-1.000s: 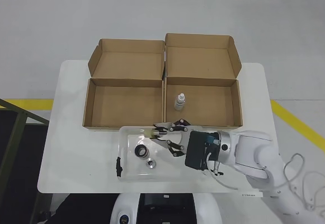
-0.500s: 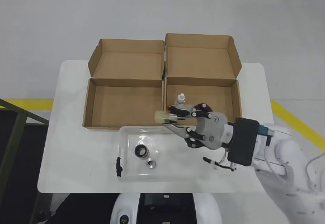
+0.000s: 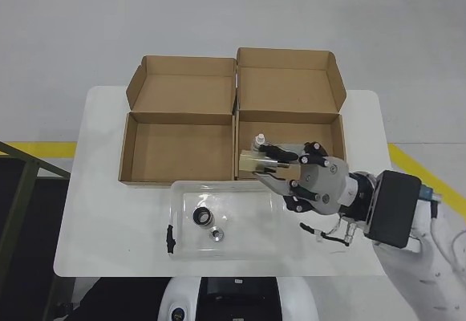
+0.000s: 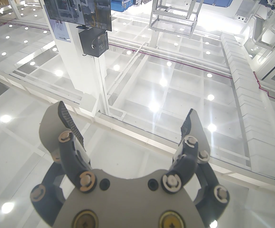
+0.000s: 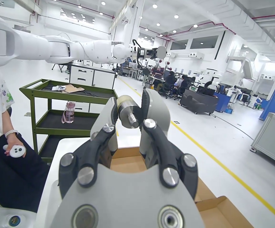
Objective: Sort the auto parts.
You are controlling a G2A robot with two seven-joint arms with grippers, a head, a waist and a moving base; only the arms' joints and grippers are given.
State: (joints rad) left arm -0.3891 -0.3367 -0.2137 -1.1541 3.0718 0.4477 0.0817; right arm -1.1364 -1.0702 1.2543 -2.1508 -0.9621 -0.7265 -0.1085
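My right gripper (image 3: 254, 163) is shut on a pale-capped metal part with a threaded stud (image 3: 245, 164), which it holds above the front left corner of the right cardboard box (image 3: 317, 151). In the right wrist view the part (image 5: 127, 115) sits clamped between the fingers of that gripper (image 5: 130, 106). A small white bottle-shaped part (image 3: 258, 142) stands in the right box. The clear tray (image 3: 186, 195) holds a dark ring (image 3: 204, 217), a small metal piece (image 3: 216, 235) and a black piece (image 3: 169, 239). My left gripper (image 4: 126, 111) is open with nothing in it and points up at the ceiling.
The left cardboard box (image 3: 176, 151) stands open beside the right one, both with lids folded back. The boxes and the tray rest on a white table (image 3: 96, 201), with bare surface at the left and right. The left arm (image 5: 92, 48) stretches out high, away from the table.
My right gripper lifted the threaded part out of the clear tray and carried it back and to the right, to above the right box's front left corner.
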